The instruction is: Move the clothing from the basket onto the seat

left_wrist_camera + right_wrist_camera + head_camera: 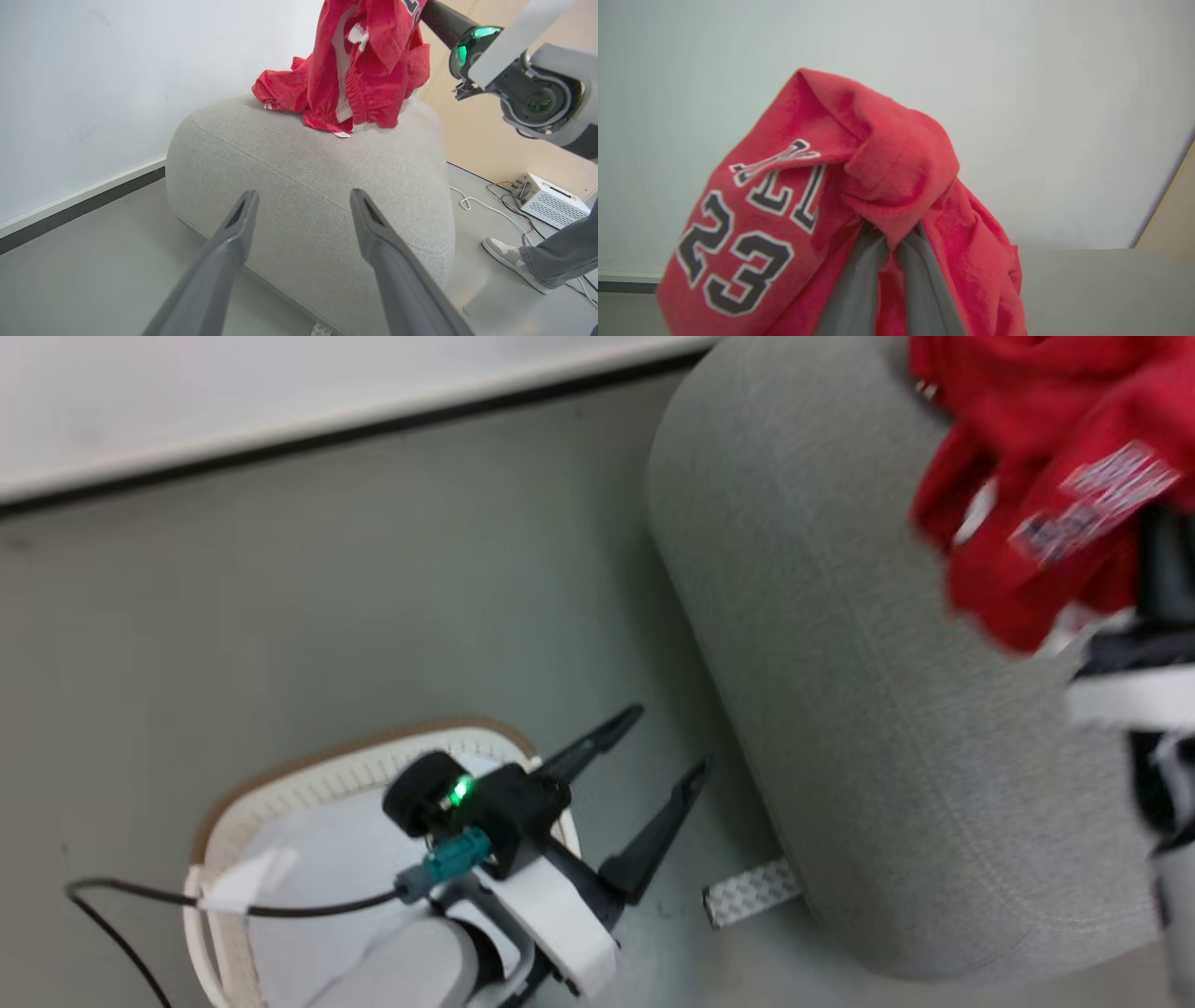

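Right gripper (893, 245), at the head view's right edge, is being clamped on the clothing (784, 196) — left gripper (303, 196) jaws being held apart; slide-off risk if released near the seat (280, 154) edge.

Motion blur smears the bright red garments with white striped trim (1036, 476), which run off the head view's top and right edges. The left arm (411, 961) covers much of the cream perforated plastic basket with brown rim (308, 777). Red cloth buries the fingertips of the right gripper (891, 240).
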